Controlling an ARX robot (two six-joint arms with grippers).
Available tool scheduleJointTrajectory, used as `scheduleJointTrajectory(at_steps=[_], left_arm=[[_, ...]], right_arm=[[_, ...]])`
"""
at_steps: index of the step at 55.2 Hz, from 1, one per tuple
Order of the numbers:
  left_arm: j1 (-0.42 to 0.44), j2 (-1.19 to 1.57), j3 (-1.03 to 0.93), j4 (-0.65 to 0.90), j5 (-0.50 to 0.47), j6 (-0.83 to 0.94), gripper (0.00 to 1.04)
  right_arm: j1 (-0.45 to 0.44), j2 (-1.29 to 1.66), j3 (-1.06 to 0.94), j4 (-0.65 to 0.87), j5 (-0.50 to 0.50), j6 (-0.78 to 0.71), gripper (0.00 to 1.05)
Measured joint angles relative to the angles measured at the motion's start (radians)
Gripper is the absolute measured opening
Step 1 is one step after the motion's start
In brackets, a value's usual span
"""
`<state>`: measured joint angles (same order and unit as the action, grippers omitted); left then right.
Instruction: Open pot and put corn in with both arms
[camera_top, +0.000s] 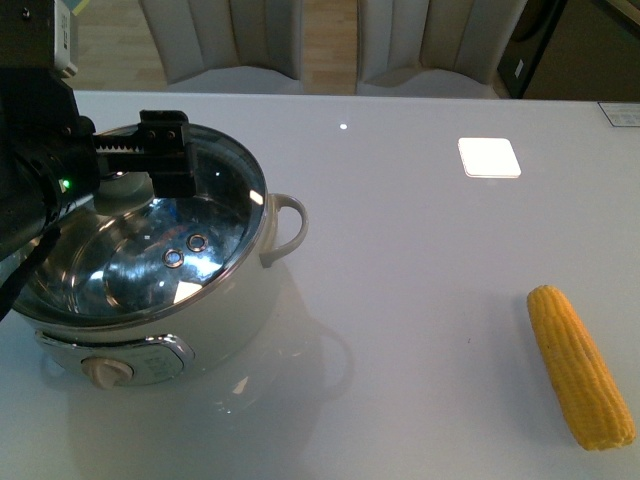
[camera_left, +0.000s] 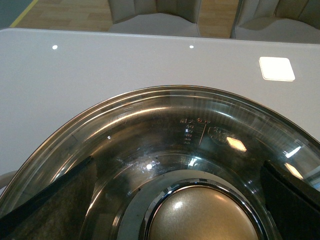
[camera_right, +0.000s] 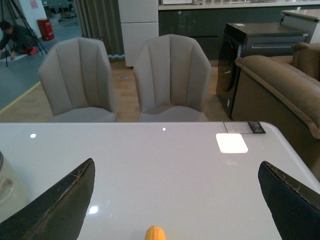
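Above the single pot (camera_top: 240, 300), the left pincer (camera_left: 179, 167) straddles the lid knob (camera_left: 200, 217), spread wide and gripping nothing; the right pincer (camera_right: 176, 165), equally wide and empty, overlooks one corn (camera_top: 580, 365).

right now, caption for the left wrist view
Left pincer open above the glass pot lid, fingers flanking its gold knob.

A large round cream-white electric pot (camera_top: 200, 330) with loop side handles and a beige front dial stands near the left front edge of the glossy white table (camera_top: 420, 230), its steel-rimmed glass lid (camera_top: 190, 250) in place. The boxy black left gripper (camera_top: 165, 152) hangs over the lid, fingers spread wide. A husked yellow corn cob (camera_top: 580, 365) lies flat by the right front corner, well apart.
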<state>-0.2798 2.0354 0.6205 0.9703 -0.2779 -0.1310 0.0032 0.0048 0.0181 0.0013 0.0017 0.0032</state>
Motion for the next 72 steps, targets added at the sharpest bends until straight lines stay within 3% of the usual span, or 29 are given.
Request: scheduleJointTrajectory(at_steps=[18,24,34,72], left_arm=[[-0.012,0.028,0.021,-0.001,-0.014,-0.047,0.95],[-0.019,0.029,0.023,-0.001,-0.02,-0.053,0.8],[-0.025,0.029,0.029,-0.001,-0.038,-0.057,0.43],[-0.024,-0.038,0.04,-0.072,-0.045,-0.022,0.41]], right_arm=[[0.0,0.0,0.0,0.0,0.0,0.0,0.96],[0.0,0.0,0.0,0.0,0.0,0.0,0.96],[0.0,0.0,0.0,0.0,0.0,0.0,0.96],[0.0,0.0,0.0,0.0,0.0,0.0,0.96]])
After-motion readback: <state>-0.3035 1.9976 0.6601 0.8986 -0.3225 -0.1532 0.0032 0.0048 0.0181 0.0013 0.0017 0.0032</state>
